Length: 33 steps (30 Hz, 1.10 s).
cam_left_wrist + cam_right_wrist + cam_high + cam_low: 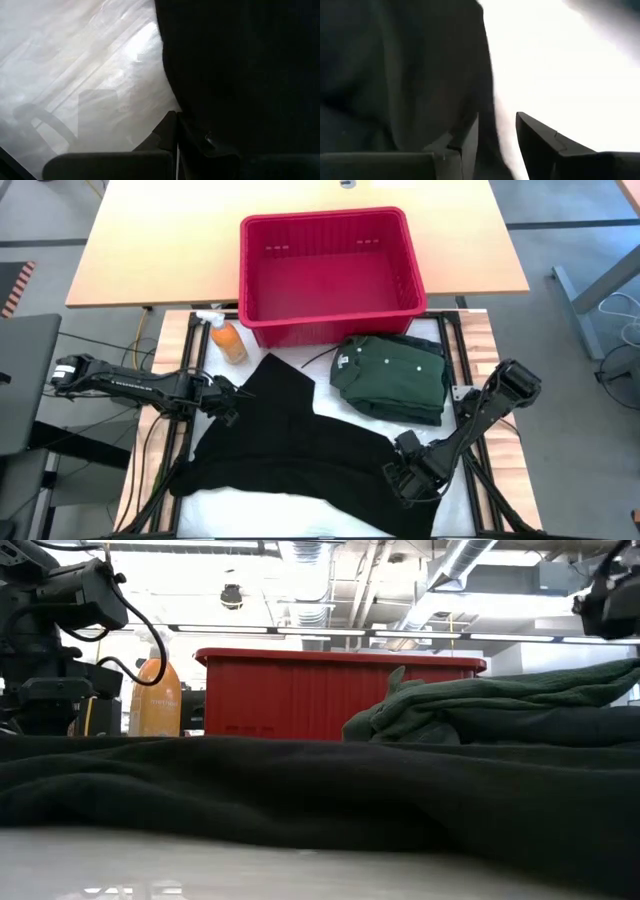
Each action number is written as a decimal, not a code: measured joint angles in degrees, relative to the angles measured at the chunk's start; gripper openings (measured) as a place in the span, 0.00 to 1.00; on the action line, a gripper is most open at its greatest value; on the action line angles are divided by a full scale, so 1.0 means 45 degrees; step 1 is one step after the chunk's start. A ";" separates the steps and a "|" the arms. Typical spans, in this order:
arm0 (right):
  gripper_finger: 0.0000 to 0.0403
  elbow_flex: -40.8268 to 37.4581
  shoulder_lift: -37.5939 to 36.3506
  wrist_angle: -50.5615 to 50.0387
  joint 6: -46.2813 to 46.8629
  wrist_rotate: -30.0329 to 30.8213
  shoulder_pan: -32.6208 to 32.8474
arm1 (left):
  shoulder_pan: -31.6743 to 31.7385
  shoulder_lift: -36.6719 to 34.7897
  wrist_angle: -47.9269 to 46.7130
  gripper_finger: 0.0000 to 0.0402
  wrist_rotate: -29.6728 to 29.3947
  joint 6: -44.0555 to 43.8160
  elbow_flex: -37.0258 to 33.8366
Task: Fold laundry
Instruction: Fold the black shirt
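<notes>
Black garment [300, 790] fills my low view over white tabletop [150, 860]; ceiling pipes behind. Left gripper [222, 395] pinches its edge; right gripper [408, 477] seemingly part-open at hem.

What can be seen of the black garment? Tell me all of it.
The black garment is soft, matte dark cloth, spread loosely and unfolded over the white table cover, with gentle wrinkles. One corner points up towards the red basket; its upper right edge lies beside the folded green shirt. The left claw, shut, sits at its left edge; the right claw rests at its lower right part, fingers apart.
</notes>
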 joint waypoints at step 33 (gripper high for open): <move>0.22 0.2071 0.0852 -0.5673 -0.0296 -0.1354 -0.0282 | -0.0005 0.0013 0.0035 0.00 -0.0407 -0.0021 -0.0015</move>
